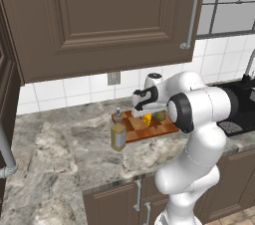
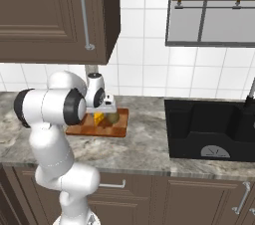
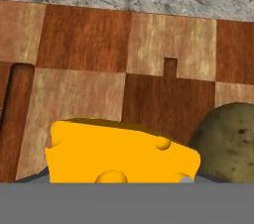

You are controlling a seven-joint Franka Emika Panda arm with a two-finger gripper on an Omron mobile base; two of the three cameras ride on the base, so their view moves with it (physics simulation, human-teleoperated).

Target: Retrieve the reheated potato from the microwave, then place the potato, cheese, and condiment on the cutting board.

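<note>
Yellow cheese point(image 3: 119, 153) sits between the gripper point(image 1: 147, 113) jaws, on the cutting board point(image 3: 163, 44), potato point(image 3: 228, 139) close beside on its right.

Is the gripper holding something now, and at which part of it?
Whether the gripper grips the cheese, and at which part, is unclear; the cheese sits between the jaws, on the cutting board, beside the potato.

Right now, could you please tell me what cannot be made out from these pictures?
- Gripper: fingertips hidden behind the cheese in the hand view; whether it grips the cheese is unclear.
- Potato: cut off by the hand view's right edge.
- Cutting board: partly hidden by the arm in the left base view.
- Bottle: its contents are too small to make out.
</note>
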